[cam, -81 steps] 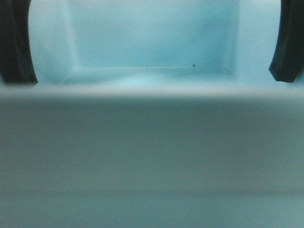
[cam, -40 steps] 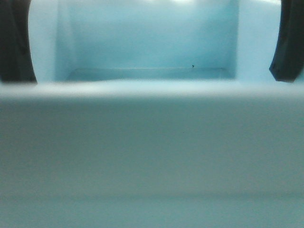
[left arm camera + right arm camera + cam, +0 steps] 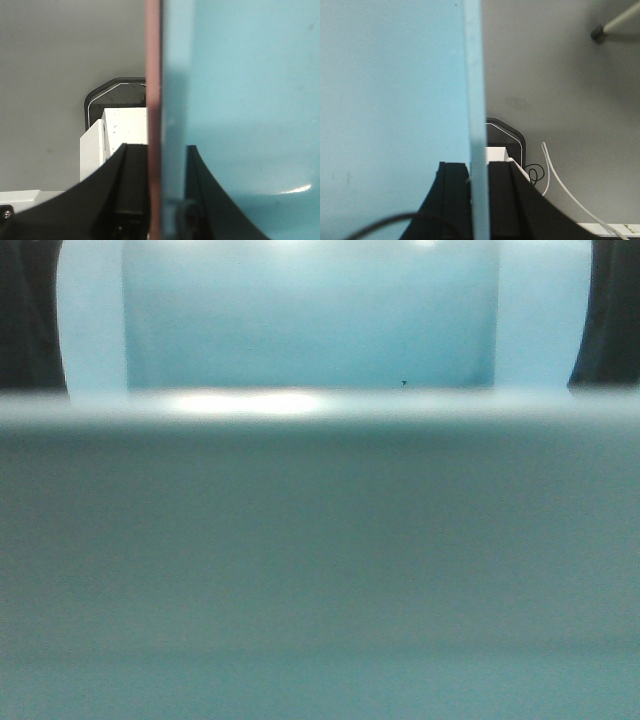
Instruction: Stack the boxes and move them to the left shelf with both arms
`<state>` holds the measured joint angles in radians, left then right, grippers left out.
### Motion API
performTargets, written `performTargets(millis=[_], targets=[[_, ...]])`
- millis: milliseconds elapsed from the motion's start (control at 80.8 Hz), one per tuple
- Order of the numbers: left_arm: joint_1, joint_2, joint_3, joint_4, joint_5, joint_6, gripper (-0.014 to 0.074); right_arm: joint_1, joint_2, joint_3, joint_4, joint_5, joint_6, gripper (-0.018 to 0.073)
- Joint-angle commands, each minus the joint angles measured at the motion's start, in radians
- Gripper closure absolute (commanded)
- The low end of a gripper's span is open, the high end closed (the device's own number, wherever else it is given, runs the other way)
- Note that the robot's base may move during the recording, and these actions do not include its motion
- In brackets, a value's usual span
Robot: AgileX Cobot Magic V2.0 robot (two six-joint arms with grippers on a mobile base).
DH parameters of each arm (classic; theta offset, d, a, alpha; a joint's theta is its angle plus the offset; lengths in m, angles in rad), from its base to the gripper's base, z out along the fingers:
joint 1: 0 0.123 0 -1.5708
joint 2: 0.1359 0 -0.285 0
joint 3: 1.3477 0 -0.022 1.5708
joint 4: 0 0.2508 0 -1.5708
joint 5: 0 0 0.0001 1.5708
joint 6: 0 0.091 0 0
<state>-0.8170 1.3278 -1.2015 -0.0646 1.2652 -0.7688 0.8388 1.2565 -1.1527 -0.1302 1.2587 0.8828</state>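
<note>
While both arms carry the stack, the front view is filled almost wholly by the light blue bin [image 3: 320,570], its near wall blurred right up against the lens and its inner far wall showing above the rim. A grey surface shows below the bin in both wrist views, and I judge the stack is aloft between the two arms; how far it is from the left shelf I cannot tell.

Over at the left wrist, the left gripper [image 3: 161,200] is pinching two walls at once: the salmon pink bin [image 3: 153,100] shows as a thin edge on the outside, and the blue wall sits tight against it on the inside, one black finger on each side. At the right wrist, the right gripper [image 3: 477,200] is clamped across the blue wall edge, fingers pressed close on either side; pink is not visible here.

To do this well, both arms want to travel together at matched pace and height, because any drift between them would twist or pry at the thin walls. Grip pressure should hold firm, since smooth plastic could slide. Keep the stack level, and expect to work blind, since the front camera is blocked.
</note>
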Motion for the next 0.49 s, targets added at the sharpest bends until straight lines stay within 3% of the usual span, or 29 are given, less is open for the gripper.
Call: performTargets(millis=[0, 482], targets=[[-0.011, -0.033, -0.033, -0.069, 0.041, 0.002, 0.0603, 0.003, -0.033, -0.033, -0.005, 0.026, 0.003, 0.0503], [-0.011, -0.033, -0.033, -0.069, 0.041, 0.002, 0.0603, 0.003, -0.033, -0.033, -0.005, 0.025, 0.003, 0.0503]])
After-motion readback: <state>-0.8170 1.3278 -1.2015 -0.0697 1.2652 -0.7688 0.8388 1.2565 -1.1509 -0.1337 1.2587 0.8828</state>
